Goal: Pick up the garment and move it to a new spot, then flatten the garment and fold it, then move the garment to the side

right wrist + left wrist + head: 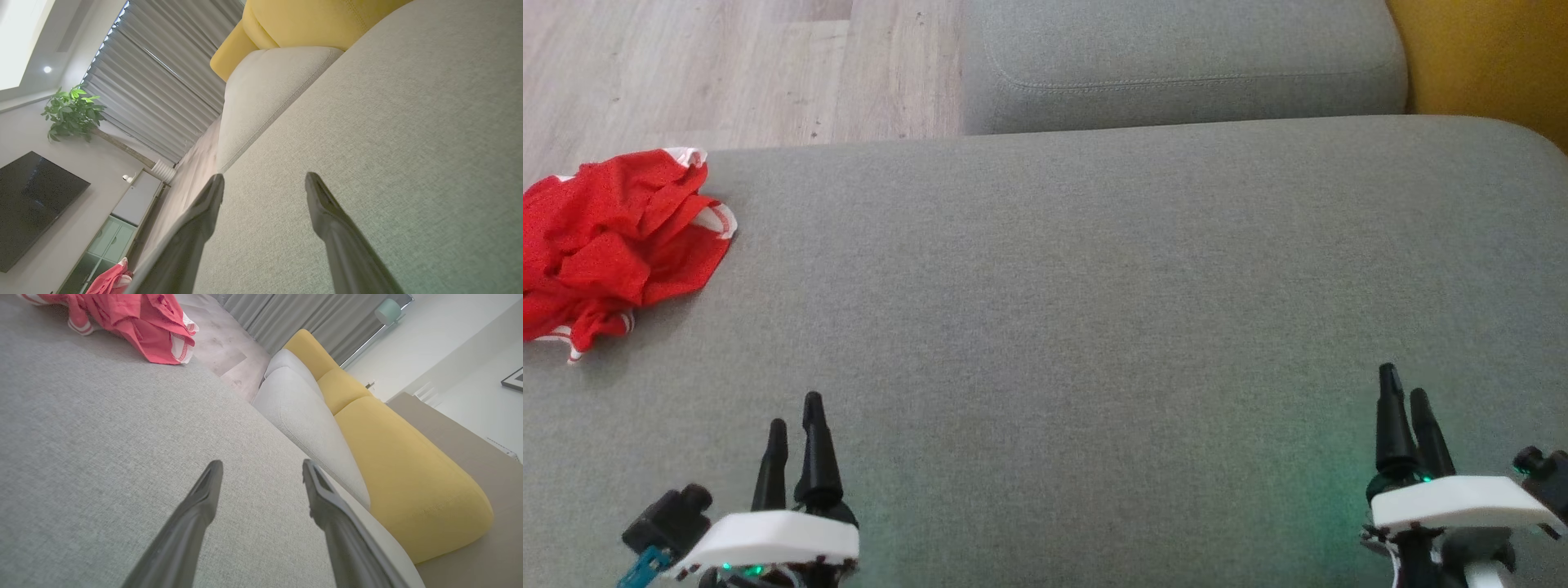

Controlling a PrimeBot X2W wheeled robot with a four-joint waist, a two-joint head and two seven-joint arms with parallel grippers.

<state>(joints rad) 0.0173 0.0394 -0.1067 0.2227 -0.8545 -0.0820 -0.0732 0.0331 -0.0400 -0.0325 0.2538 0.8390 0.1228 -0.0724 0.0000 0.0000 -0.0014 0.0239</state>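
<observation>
Both arms hang low over the grey sofa seat [1054, 286], the left end effector [795, 412] and the right end effector [1403, 381] each with its dark fingers spread apart and holding nothing. Well ahead of the left one and off to its left, the red garment [613, 245], trimmed in white, lies crumpled near the seat's far corner, untouched. Past it runs pale wood floor [727, 65]; ahead of the right one sit a second grey cushion [1176, 57] and a yellow cushion [1486, 49].

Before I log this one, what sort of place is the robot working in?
Probably a home living room: a grey and yellow sofa, a wall-mounted television and long curtains. The red garment lies crumpled on the sofa.
</observation>
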